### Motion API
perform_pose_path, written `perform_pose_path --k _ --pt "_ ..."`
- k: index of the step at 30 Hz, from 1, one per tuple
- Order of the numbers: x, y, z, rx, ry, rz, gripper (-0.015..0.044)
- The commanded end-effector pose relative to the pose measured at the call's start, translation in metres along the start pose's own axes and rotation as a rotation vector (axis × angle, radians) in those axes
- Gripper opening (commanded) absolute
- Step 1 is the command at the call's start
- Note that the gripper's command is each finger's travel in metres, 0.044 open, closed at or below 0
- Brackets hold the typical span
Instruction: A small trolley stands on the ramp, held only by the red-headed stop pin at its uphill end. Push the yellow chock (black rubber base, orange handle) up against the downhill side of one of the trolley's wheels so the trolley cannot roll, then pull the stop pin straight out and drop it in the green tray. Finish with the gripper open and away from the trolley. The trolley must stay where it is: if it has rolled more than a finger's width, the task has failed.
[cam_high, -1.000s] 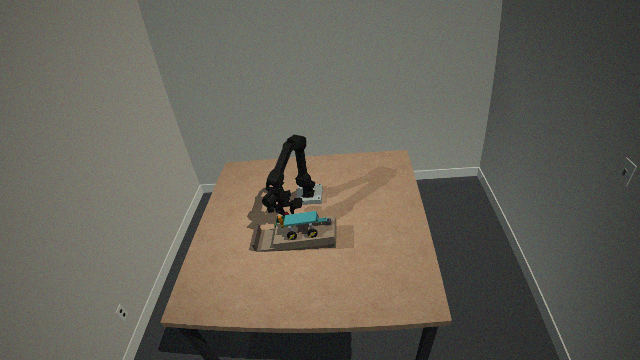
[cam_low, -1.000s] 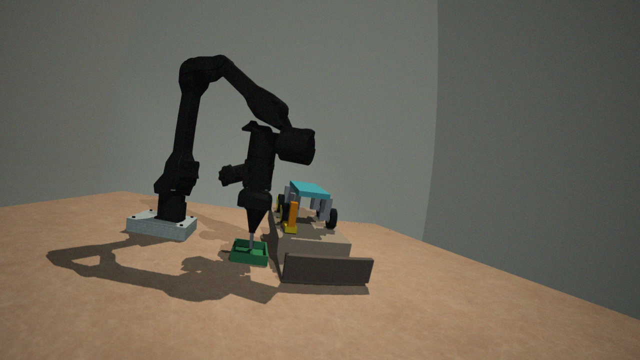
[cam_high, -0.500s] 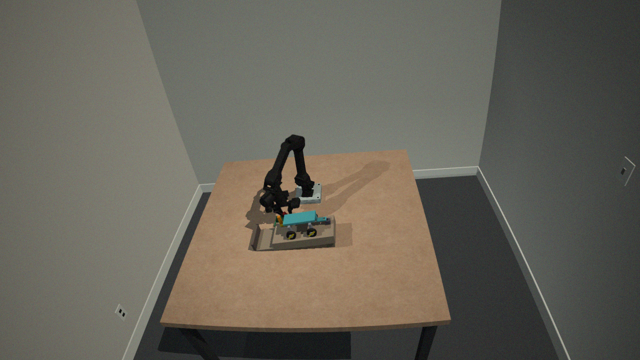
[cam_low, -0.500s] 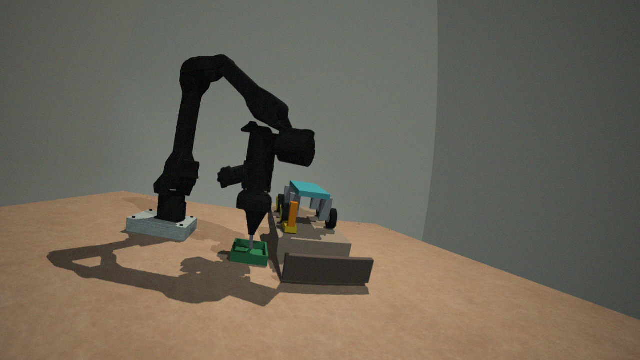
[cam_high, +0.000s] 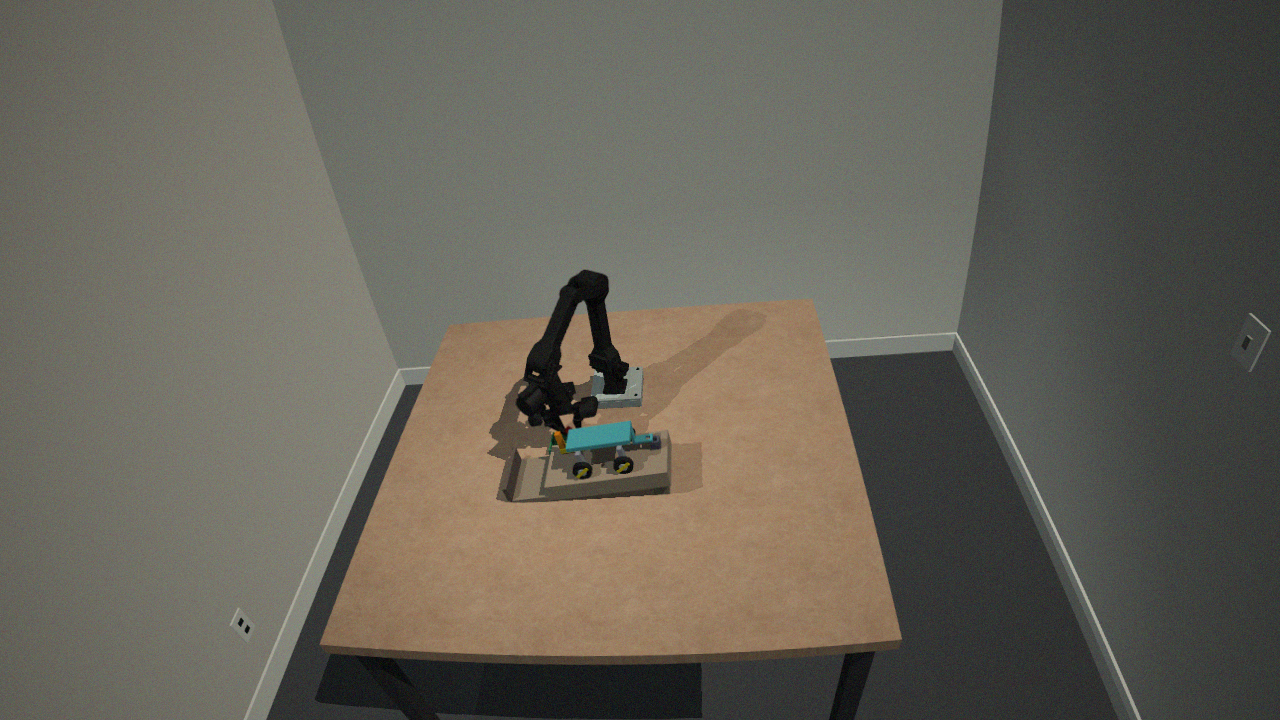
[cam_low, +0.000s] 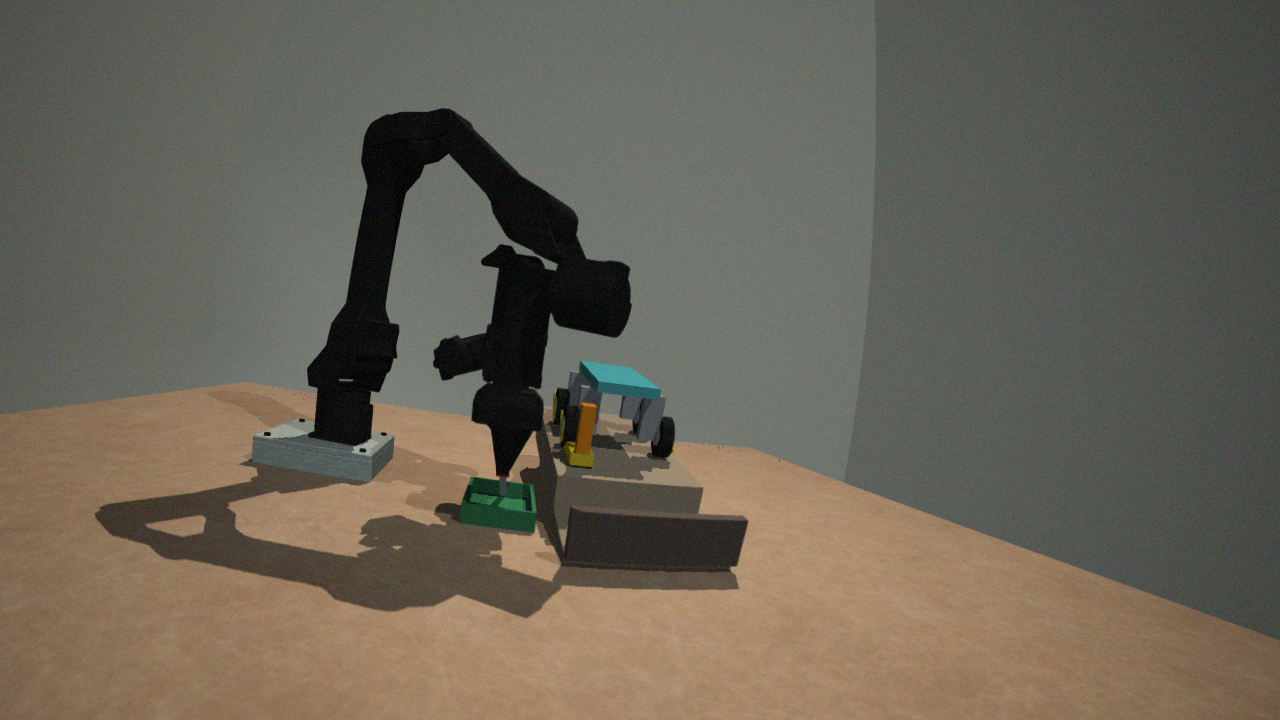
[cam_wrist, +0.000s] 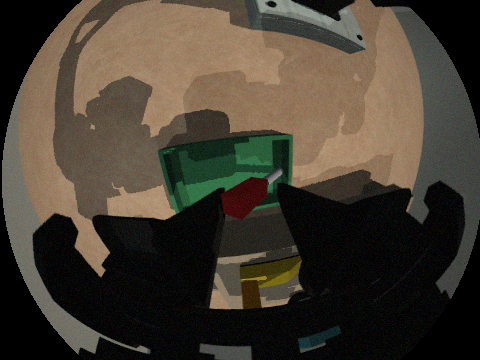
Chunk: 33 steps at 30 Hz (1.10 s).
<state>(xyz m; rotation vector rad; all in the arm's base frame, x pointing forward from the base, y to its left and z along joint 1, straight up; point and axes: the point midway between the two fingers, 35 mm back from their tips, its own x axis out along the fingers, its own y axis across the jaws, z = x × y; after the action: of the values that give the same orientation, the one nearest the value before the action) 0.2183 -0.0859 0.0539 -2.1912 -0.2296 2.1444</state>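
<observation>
My gripper (cam_high: 570, 431) (cam_low: 503, 472) (cam_wrist: 251, 191) is open, with its fingertips low over the green tray (cam_low: 496, 516) (cam_wrist: 200, 187). The stop pin (cam_low: 503, 486) (cam_wrist: 244, 199) lies tilted between the parted fingers. Its red head is near the left finger in the wrist view, a gap separates it from the right one, and its metal shaft points into the tray. The chock (cam_high: 560, 441) (cam_low: 586, 429) (cam_wrist: 277, 271) stands upright on the ramp at the trolley's downhill wheel on the tray side; exact contact is too small to tell. The teal-topped trolley (cam_high: 599, 437) (cam_low: 617, 380) stands on the ramp (cam_high: 608, 486) (cam_low: 626, 497).
A dark end board (cam_low: 657, 539) stands at the ramp's foot. The tray sits close beside the ramp's long side. The arm's pale base plate (cam_high: 631, 400) (cam_low: 295, 452) (cam_wrist: 305, 30) is on the far side of the tray from the ramp.
</observation>
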Motion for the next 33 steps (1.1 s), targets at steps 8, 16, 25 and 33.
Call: perform_pose_path --k 8,16,25,33 --pt "0.003 0.006 0.0 -0.003 -0.003 -0.001 0.019" --pt "0.005 0.01 -0.001 -0.003 -0.003 0.0 0.019" --pt "0.007 0.014 -0.001 -0.003 -0.003 0.0 0.019" --pt "0.009 0.017 -0.001 -0.003 -0.003 0.0 0.019"
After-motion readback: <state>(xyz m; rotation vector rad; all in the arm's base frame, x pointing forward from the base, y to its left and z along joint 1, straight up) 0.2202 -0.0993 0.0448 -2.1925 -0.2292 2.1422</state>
